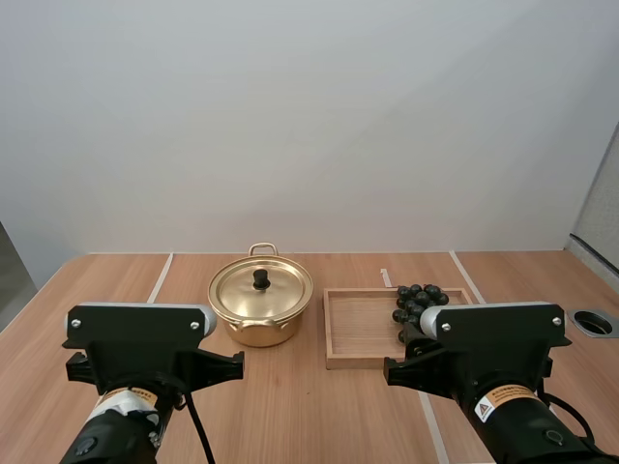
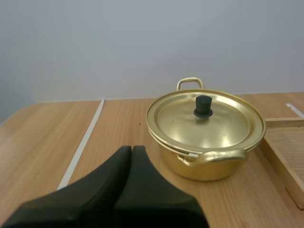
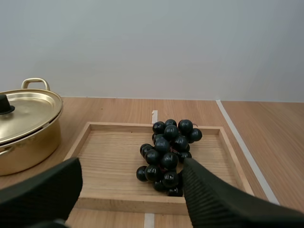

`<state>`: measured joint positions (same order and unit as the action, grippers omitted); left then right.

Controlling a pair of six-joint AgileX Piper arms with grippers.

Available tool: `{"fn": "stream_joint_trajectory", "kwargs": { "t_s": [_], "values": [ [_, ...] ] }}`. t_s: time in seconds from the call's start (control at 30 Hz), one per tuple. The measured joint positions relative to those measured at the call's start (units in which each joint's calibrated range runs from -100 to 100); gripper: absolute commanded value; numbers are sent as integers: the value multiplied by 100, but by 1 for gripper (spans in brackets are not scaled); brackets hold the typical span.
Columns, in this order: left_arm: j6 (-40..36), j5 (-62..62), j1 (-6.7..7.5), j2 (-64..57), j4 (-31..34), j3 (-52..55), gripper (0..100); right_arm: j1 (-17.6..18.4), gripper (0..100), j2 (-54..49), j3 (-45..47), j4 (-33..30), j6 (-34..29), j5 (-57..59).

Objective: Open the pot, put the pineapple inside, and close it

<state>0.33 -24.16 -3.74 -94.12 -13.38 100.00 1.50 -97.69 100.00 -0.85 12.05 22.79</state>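
Observation:
A golden pot (image 1: pixel 260 300) stands mid-table with its lid on, black knob (image 1: pixel 261 278) upright. To its right lies a wooden tray (image 1: pixel 348 333) with a bunch of dark grapes (image 1: pixel 418 302) in its right part. In the left wrist view my left gripper (image 2: pixel 132 149) is shut on nothing, its tips well above the table a short way before the pot (image 2: pixel 205 137). In the right wrist view my right gripper (image 3: pixel 132 166) stands open just before the tray's (image 3: pixel 109 156) front edge. The grapes (image 3: pixel 167 154) lie beyond its fingertips, untouched.
White tape lines (image 1: pixel 160 277) run across the wooden table on both sides of the pot and tray. A round metal-rimmed hole (image 1: pixel 597 323) sits at the table's far right edge. Both arms' wrists hang over the near part of the table.

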Motion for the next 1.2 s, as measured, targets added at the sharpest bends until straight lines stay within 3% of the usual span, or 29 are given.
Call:
{"fn": "stream_joint_trajectory", "kwargs": {
  "t_s": [0.2,0.5,0.57,0.6,0.63,0.77,0.8,0.83,0.9,1.2],
  "values": [
    [0,-580,272,-553,11,0,0,0,100,0,0,28,-104,257],
    [0,-669,314,-553,32,0,0,0,100,0,0,2,223,625],
    [0,-669,314,-553,32,0,0,0,63,0,0,2,274,625],
    [0,-669,314,-553,32,0,0,0,23,0,0,2,304,625],
    [0,-669,314,-553,32,0,0,0,0,0,0,2,337,625],
    [0,-638,314,-553,32,0,0,0,7,0,0,2,324,641],
    [0,-638,314,-553,32,0,0,0,6,0,0,2,299,641],
    [0,-618,314,-553,32,0,0,0,4,0,0,85,-167,661],
    [0,-586,314,-553,32,0,0,0,0,0,0,85,-221,661],
    [0,-586,314,-553,32,0,0,0,0,65,0,85,-274,661]
  ]
}}
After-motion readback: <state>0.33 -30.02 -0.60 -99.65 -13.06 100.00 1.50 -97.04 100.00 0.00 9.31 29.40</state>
